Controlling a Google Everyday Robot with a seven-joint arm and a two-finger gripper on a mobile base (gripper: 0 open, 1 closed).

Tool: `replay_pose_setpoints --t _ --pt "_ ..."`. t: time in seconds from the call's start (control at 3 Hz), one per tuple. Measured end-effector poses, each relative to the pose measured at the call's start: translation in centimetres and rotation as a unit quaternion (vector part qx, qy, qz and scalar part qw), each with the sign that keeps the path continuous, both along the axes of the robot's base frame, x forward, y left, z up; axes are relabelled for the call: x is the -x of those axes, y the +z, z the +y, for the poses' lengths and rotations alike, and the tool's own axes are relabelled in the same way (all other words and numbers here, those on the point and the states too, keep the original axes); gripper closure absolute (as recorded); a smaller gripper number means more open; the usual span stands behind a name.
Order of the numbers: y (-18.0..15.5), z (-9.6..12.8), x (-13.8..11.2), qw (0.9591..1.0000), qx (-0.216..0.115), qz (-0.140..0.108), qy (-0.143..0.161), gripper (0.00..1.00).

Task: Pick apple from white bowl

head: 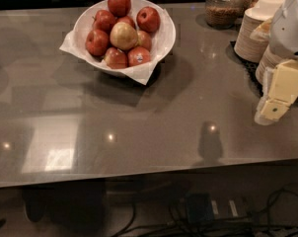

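Note:
The pale yellow-green apple (123,35) lies in the middle of the white bowl (164,33), among several dark red apples (119,4). The bowl is lined with a white paper napkin (141,72) whose corners stick out, and it stands at the back left of the grey table. My gripper (275,102) hangs at the right edge of the view, above the table and well to the right of the bowl, with its pale yellow fingers pointing down. It holds nothing that I can see.
Stacks of white disposable plates (252,28) stand at the back right on a dark mat, behind my arm. A glass jar (223,6) with brown contents stands at the back. The table's front edge (139,174) runs across the lower view, with cables on the floor below.

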State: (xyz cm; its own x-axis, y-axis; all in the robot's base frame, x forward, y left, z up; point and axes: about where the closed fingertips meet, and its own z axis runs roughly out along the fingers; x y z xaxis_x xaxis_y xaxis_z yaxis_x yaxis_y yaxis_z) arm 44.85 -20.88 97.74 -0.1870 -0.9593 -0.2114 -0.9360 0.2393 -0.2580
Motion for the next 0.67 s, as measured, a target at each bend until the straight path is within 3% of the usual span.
replay_pose_setpoints --t 0.67 --pt "1.3 4.5 -5.0 0.9953 0.007 -0.024 0.094 0.0"
